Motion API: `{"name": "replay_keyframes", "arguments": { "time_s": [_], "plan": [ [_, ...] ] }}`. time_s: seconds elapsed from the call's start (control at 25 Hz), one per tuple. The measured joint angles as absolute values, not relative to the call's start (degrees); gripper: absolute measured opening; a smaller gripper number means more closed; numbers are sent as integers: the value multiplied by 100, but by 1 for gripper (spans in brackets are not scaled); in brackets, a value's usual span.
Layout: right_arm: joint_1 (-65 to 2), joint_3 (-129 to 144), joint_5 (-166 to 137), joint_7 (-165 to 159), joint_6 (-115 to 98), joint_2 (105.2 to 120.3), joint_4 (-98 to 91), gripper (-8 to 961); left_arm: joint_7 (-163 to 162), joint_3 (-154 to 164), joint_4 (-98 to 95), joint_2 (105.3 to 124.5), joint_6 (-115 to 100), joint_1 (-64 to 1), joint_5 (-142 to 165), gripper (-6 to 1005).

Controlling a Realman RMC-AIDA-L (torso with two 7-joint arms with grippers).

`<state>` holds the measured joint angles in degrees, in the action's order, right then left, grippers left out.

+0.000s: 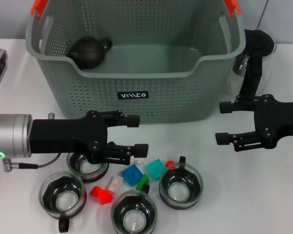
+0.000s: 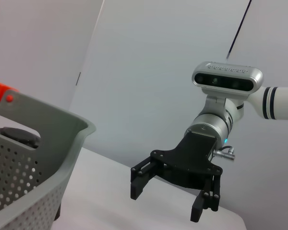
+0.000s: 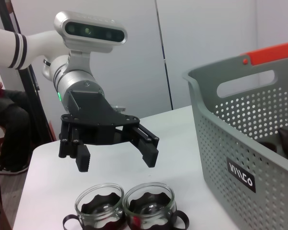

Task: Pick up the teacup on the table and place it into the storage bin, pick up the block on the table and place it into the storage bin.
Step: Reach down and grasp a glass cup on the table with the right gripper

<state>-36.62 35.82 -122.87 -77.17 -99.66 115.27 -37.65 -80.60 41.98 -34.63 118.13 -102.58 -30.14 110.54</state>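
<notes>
- Storage bin [image 1: 136,92] stands at the back of the counter [image 1: 263,204], its open top facing up, a dark teapot [image 1: 89,51] already lying in its far left corner.
- Left gripper [image 1: 136,134] hovers in front of the bin's front wall, its fingers spread wide and holding nothing; the cups lie just below and slightly nearer the robot than its fingertips, so it looks the nearer arm for the first pick.
- Right gripper [image 1: 223,123] hangs off the bin's right front corner, fingers likewise wide apart and empty, well apart from most of the cups.
- Four glass teacups cluster at the counter's front; the nearest teacup [image 1: 85,165] sits partly under the left gripper's body, upright, mouth up.
- Small blocks lie between the cups; a blue block [image 1: 132,174] rests just below the left fingers [image 1: 141,148].
</notes>
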Motion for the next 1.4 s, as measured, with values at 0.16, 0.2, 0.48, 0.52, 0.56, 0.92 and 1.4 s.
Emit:
{"name": "replay_keyframes", "arguments": {
  "time_s": [0.16,0.2,0.48,0.52,0.56,0.92,1.4],
  "plan": [
    [-3635,3567,-12287,-7716,-9967,11529,-3762,897,-8060,4198,-3463,11822,-10257,-3001,11054,874],
    [-3630,3567,-12287,-7716,-9968,11530,-3762,897,-8060,4199,-3463,11824,-10257,-2999,11054,874],
    [-3621,3568,-12287,-7716,-9997,11531,-3761,896,-8060,4202,-3463,11822,-10261,-2995,11058,874],
    [-3621,3568,-12287,-7716,-10001,11530,-3762,896,-8060,4202,-3463,11820,-10268,-2993,11058,874],
    [-3621,3568,-12287,-7716,-10008,11525,-3779,896,-8060,4201,-3463,11816,-10306,-2989,11058,874],
    [-3791,3594,-12218,-7807,-10686,11411,-3865,896,-8060,4202,-3494,11782,-10752,-2978,11069,874],
    [-4296,4502,-12493,-9099,-11014,11378,-4738,895,-8037,4061,-3505,11757,-10872,-2860,11116,874]
  ]
}}
